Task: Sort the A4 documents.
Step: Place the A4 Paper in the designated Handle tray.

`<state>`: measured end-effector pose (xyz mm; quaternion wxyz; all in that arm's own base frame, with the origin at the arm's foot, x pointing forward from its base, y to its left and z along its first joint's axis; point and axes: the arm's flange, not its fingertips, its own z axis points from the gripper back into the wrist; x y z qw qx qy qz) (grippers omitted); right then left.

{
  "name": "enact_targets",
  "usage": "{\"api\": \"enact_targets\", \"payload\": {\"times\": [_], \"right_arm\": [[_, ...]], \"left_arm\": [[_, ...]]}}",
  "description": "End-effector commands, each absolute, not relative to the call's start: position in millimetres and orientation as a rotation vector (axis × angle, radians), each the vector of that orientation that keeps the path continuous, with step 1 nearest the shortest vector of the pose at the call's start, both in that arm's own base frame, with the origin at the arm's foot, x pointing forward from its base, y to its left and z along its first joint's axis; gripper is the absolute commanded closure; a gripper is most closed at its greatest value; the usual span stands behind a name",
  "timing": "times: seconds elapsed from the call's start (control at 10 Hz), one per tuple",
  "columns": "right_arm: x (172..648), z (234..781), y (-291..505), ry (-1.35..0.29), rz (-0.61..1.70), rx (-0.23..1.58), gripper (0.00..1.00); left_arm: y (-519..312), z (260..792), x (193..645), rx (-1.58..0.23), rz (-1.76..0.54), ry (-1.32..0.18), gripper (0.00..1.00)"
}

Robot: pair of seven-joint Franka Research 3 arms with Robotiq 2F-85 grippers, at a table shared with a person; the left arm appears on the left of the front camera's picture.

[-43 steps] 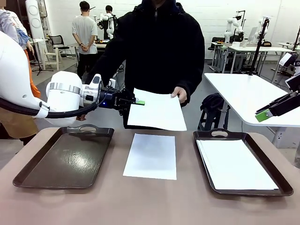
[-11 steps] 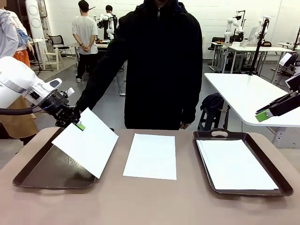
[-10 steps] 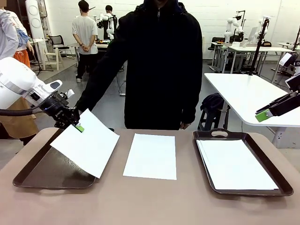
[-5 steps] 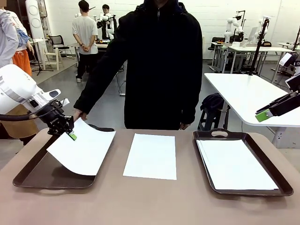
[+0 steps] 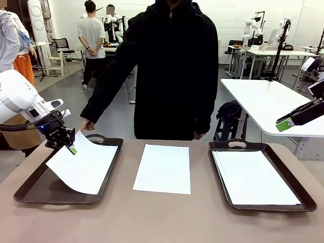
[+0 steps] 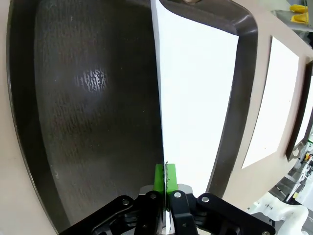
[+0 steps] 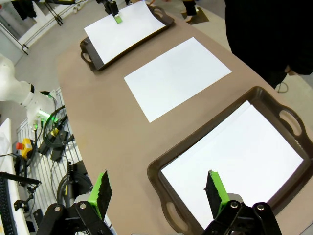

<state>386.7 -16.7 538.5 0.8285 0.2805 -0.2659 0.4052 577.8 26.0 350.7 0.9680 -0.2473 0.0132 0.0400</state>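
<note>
My left gripper [image 5: 71,148] is shut on the left edge of one white A4 document [image 5: 83,162], which slopes down onto the left dark tray [image 5: 30,187]. The left wrist view has the green pads [image 6: 159,177] pinched on the sheet's edge [image 6: 195,98] over the tray floor [image 6: 98,98]. A second sheet [image 5: 163,168] lies flat on the table's middle. The right tray [image 5: 304,205] holds a stack of sheets [image 5: 253,177]. My right gripper [image 7: 159,191] hangs open above that tray [image 7: 166,169] and off to its right [image 5: 286,124], with nothing between its fingers.
A person in a black jacket stands at the far side, one hand [image 5: 86,124] by the left tray's far handle. The brown table [image 5: 162,217] is bare at the front. A white table [image 5: 268,101] stands behind on the right.
My left gripper has moved down and to the left with the sheet. The sheet now rests lower, across the left tray. The right arm has not moved.
</note>
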Motion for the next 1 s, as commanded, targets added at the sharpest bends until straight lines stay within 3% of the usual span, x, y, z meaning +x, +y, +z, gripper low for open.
{"api": "enact_targets", "payload": {"times": [0.0, 0.2, 0.3, 0.4, 0.5, 0.6, 0.7, 0.8, 0.9], "right_arm": [[387, 537, -16, -0.565, 0.863, 0.6, 0.0], [387, 537, -16, -0.565, 0.863, 0.6, 0.0], [387, 537, -16, -0.565, 0.863, 0.6, 0.0], [387, 537, -16, -0.565, 0.863, 0.6, 0.0], [387, 537, -16, -0.565, 0.863, 0.6, 0.0], [387, 537, -16, -0.565, 0.863, 0.6, 0.0], [387, 537, -16, -0.565, 0.863, 0.6, 0.0], [387, 537, -16, -0.565, 0.863, 0.6, 0.0], [387, 537, -16, -0.565, 0.863, 0.6, 0.0]], "left_arm": [[21, 350, 577, -0.433, 0.114, 0.026, 0.99], [22, 346, 577, -0.407, 0.138, 0.045, 0.99], [21, 347, 576, -0.402, 0.143, 0.049, 0.81], [22, 348, 575, -0.397, 0.144, 0.046, 0.81], [24, 349, 574, -0.386, 0.147, 0.048, 0.62], [26, 351, 573, -0.38, 0.154, 0.039, 0.78], [27, 354, 573, -0.366, 0.159, 0.033, 0.43], [29, 356, 572, -0.358, 0.161, 0.028, 0.59], [30, 359, 571, -0.354, 0.164, 0.025, 0.24]]}}
